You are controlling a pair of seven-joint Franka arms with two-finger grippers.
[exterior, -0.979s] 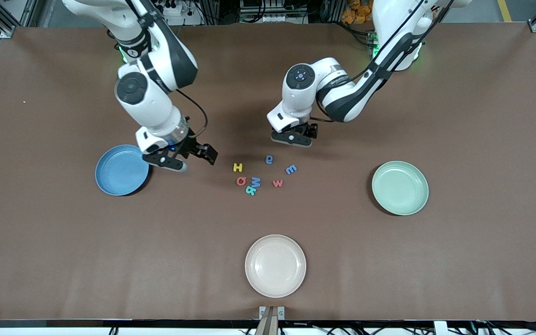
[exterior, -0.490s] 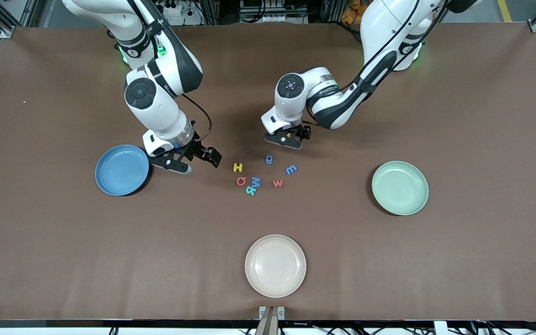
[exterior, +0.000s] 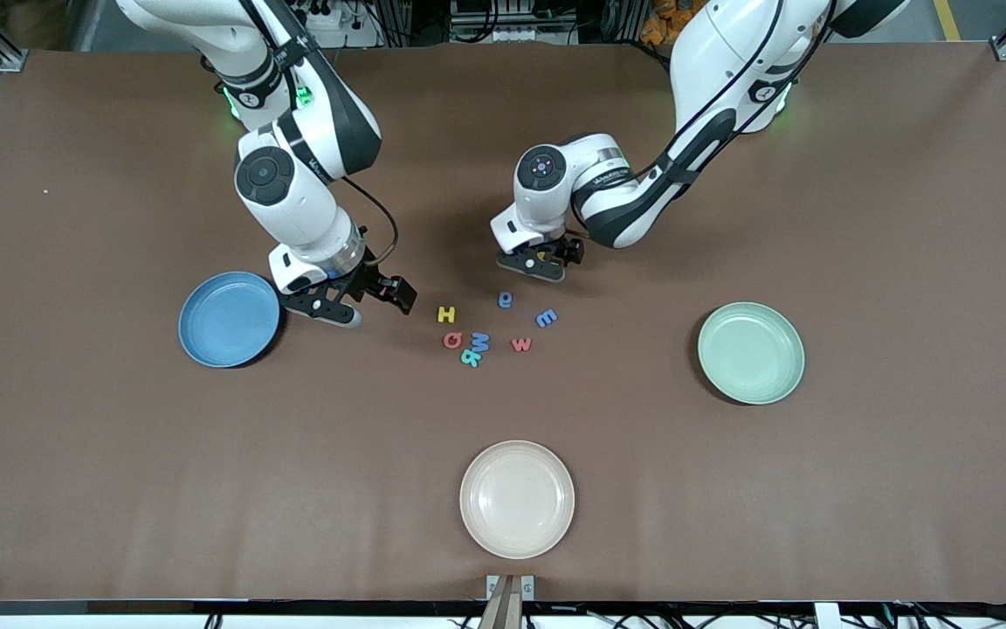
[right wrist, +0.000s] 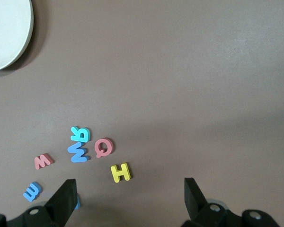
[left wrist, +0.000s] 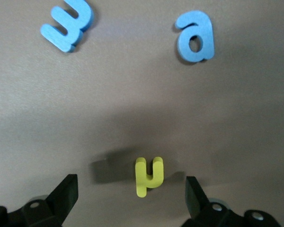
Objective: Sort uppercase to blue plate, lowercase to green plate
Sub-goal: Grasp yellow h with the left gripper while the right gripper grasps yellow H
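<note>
My left gripper is open and low over the yellow hooked lowercase letter, which lies flat between its fingers, untouched. The rounded blue letter, blue E-like letter and red w lie close by. The uppercase yellow H, red ring letter, blue M and teal letter form a cluster. My right gripper hangs open and empty between the blue plate and the H. The green plate sits toward the left arm's end.
A cream plate lies nearer the front camera than the letters, close to the table's front edge. Both the blue and green plates hold nothing. Brown tabletop stretches on all sides of the letters.
The left gripper has shifted slightly toward the right arm's end and settled over the yellow hooked letter. The right gripper has barely moved and is still beside the blue plate.
</note>
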